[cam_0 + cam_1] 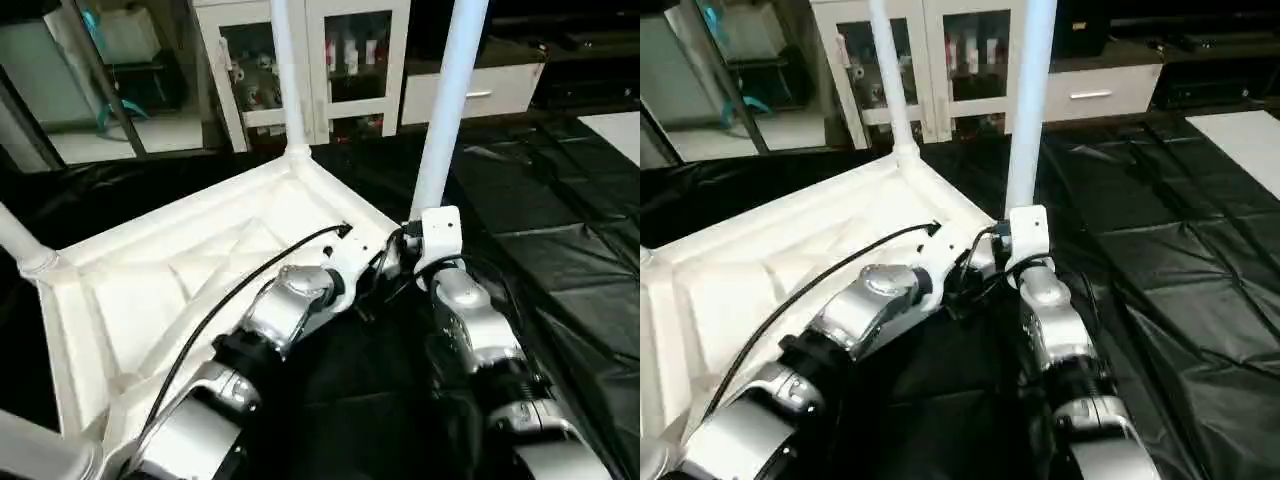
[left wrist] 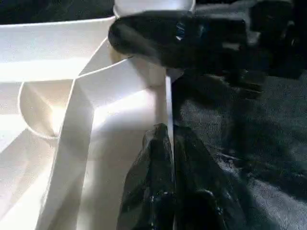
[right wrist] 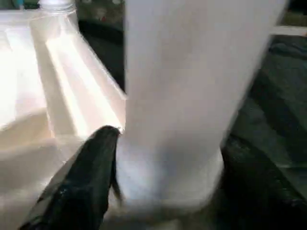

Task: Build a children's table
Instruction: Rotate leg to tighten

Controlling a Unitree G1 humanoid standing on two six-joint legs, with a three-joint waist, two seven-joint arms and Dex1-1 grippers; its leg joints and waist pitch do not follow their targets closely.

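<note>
1. Eye views: we're looking down over both forearms at the top (image 1: 180, 260), lying underside up on a black sheet (image 1: 560, 250). Its ribs face us.
2. Three legs stand upright in corner sockets: far leg (image 1: 285, 70), near-right leg (image 1: 450, 100), left leg (image 1: 20, 245). A fourth white tube (image 1: 40, 455) shows at the lower left corner; we can't tell whether it's seated.
3. Our right gripper (image 1: 1015, 262) is at the base of the near-right leg, at the top's right corner. Our left gripper (image 1: 962, 272) is just beside it, on the top's near edge. Fingers are hidden behind the wrists here.
4. A white cabinet (image 1: 340, 60) with glass doors stands behind the sheet.
5. Left wrist view: our left gripper (image 2: 170, 177) pinches the top's thin edge wall, one black finger on each side, touching it. The right gripper's dark body (image 2: 192, 38) sits further along that wall at the corner socket.
6. Right wrist view: our right fingers (image 3: 91, 177) straddle the near-right leg (image 3: 192, 86) just above its socket, one each side, closed against the tube. The far leg's socket (image 3: 57, 9) shows behind.
</note>
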